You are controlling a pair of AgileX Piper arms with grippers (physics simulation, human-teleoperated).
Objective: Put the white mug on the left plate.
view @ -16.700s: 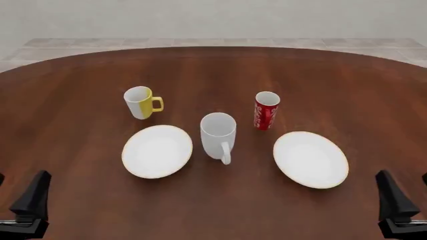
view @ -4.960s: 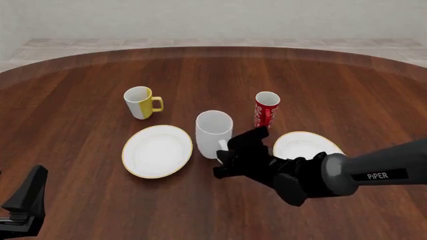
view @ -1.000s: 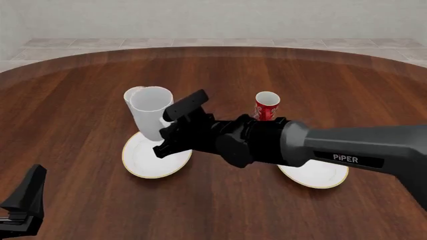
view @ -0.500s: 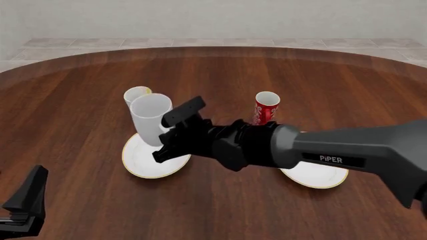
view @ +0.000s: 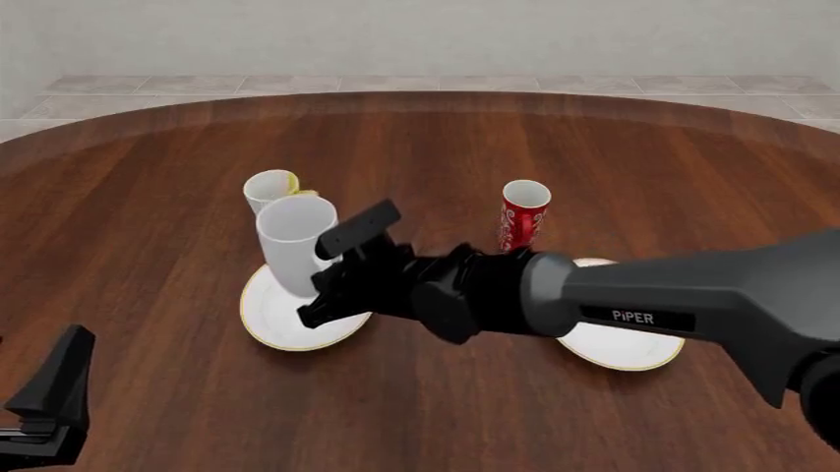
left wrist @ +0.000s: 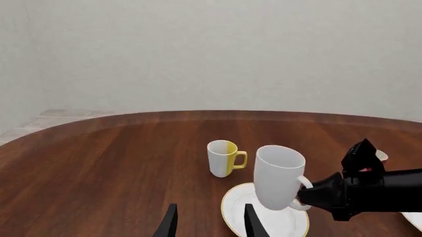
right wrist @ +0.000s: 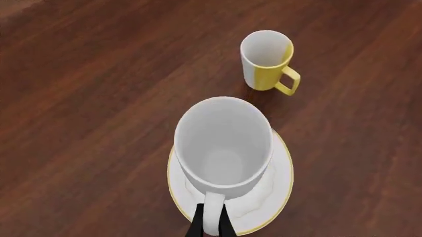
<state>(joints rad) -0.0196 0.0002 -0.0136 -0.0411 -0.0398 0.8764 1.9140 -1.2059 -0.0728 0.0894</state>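
The long right arm (view: pixel 630 305) reaches across the table (view: pixel 552 147). Its right gripper (view: pixel 344 267) pinches the handle of the white mug (view: pixel 295 244), upright over the left plate (view: pixel 282 320). The left gripper (left wrist: pixel 207 223) stays low, fingers apart.

You have the left plate (view: pixel 278 320) on the bench (view: pixel 157 197) as your landmark. The mug (view: pixel 295 243) sits upright over that plate, above its middle; whether it touches the plate you cannot tell. The right hand (view: pixel 344 273) is at the mug's handle, on the plate's right side. Behind the plate, just past the mug, stands the small mug (view: pixel 270 188). Right of the plate and further back is the cup (view: pixel 524 215). The other plate (view: pixel 628 344) lies well to the right. The left hand (view: pixel 53 393) is nearer you, left of the plate.
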